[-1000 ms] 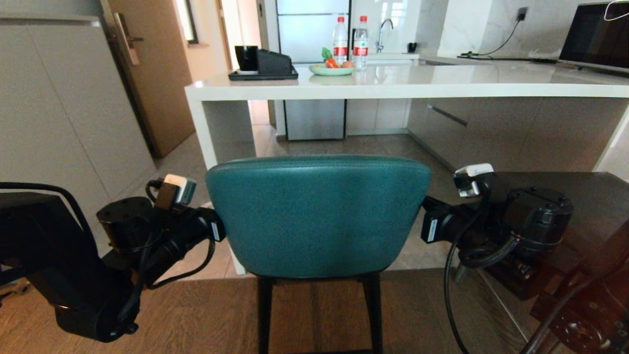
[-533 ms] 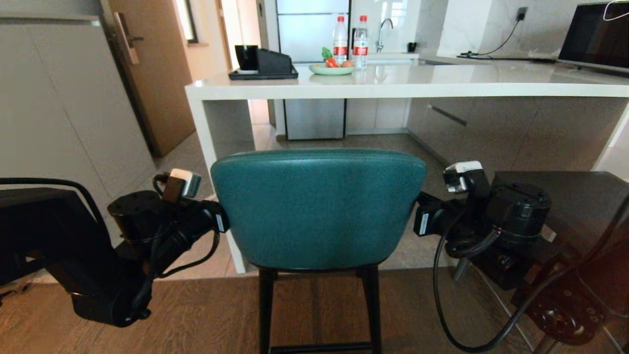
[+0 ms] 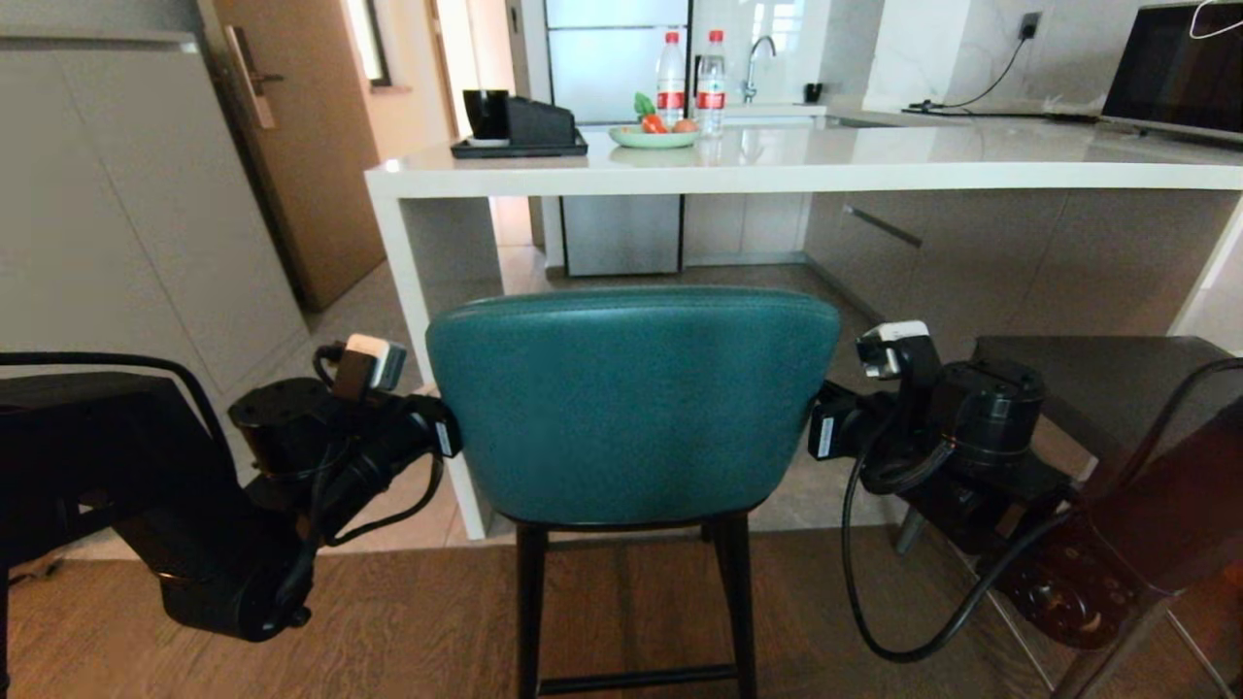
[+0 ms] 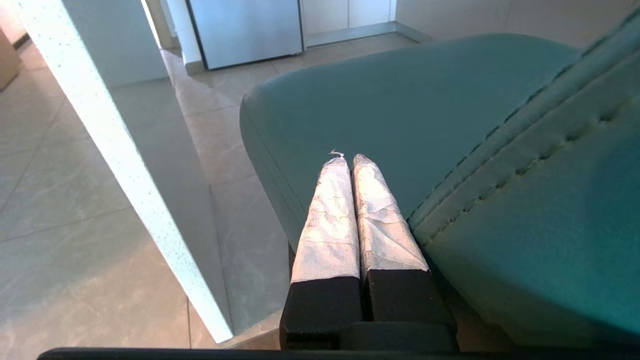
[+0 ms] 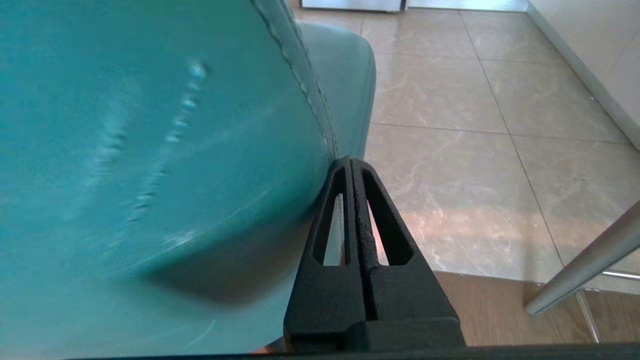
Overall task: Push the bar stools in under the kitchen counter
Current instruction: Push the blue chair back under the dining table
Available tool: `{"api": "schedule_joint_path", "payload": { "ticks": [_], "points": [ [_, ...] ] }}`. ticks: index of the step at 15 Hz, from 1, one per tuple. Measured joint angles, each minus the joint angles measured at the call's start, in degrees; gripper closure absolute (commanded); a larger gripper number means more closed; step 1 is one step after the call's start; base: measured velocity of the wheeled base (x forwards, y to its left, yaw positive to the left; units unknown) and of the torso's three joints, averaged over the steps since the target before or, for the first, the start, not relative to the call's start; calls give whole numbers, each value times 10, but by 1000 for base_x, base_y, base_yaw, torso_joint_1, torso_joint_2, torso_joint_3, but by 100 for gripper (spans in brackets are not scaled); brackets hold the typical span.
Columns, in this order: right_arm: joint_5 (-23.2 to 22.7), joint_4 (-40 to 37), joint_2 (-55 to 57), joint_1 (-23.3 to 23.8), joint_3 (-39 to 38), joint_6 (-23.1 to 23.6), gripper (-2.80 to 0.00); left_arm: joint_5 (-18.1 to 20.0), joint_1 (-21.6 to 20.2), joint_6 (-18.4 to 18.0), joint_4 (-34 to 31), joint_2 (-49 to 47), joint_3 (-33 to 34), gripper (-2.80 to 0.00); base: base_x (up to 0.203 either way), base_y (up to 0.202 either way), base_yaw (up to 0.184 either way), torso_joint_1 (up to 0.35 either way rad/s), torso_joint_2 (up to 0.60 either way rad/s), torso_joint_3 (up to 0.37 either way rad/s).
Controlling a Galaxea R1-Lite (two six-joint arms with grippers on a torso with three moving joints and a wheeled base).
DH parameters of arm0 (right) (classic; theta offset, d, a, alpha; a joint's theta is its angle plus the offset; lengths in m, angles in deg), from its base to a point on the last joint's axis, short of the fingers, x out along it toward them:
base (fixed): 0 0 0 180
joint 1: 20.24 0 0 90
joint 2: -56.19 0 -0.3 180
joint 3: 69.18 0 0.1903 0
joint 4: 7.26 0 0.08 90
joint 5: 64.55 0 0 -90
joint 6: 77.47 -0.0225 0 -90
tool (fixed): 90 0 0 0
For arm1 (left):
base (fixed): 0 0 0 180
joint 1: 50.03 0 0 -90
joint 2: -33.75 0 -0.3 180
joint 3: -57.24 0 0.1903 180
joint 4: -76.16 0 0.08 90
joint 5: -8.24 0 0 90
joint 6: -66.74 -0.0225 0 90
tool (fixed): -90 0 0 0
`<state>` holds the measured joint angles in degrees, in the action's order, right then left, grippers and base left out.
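The teal bar stool (image 3: 631, 408) stands in front of me with its rounded back toward me, short of the white kitchen counter (image 3: 796, 177). My left gripper (image 4: 349, 159) is shut, and its white-wrapped fingers lie along the left edge of the stool's back, over the seat (image 4: 425, 100). My right gripper (image 5: 351, 161) is shut too, and its black fingers press against the right edge of the back (image 5: 150, 125). Both fingertips are hidden behind the back in the head view. The dark grey stool (image 3: 1097, 379) stands at the right, behind my right arm (image 3: 971, 427).
The counter's slanted white side panel (image 4: 115, 150) rises just left of the stool. A black tray (image 3: 520, 148), a fruit plate (image 3: 654, 138) and two water bottles (image 3: 691, 68) sit on the counter. A metal stool leg (image 5: 585, 260) slants near my right gripper.
The teal stool has slid forward toward the counter. Both arms have reached forward with it, staying at the edges of its back.
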<state>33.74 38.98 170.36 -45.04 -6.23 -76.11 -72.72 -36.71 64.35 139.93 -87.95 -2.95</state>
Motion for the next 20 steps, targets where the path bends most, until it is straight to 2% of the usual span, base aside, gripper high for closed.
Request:
{"api": "schedule_joint_path", "payload": {
  "ticks": [4, 7, 12, 15, 20],
  "points": [
    [2, -21, 25, 2, 65, 15, 0, -2, 1, 0, 2, 8, 17, 0, 0, 0, 0, 0, 0, 0],
    [3, -26, 34, 2, 85, 27, 0, -1, 0, 0, 3, 8, 21, 0, 0, 0, 0, 0, 0, 0],
    [-10, 14, 37, 17, 14, 23, 0, -4, -1, 0, -6, 5, -2, 0, 0, 0, 0, 0, 0, 0],
    [-9, 70, 46, 34, -28, 23, 0, -7, -8, -12, -42, 0, -45, 0, 0, 0, 0, 0, 0, 0],
    [-5, 78, 60, 41, -30, 23, 0, -11, -11, -17, -79, -10, -91, 0, 0, 0, 0, 0, 0, 0]
  ]
}}
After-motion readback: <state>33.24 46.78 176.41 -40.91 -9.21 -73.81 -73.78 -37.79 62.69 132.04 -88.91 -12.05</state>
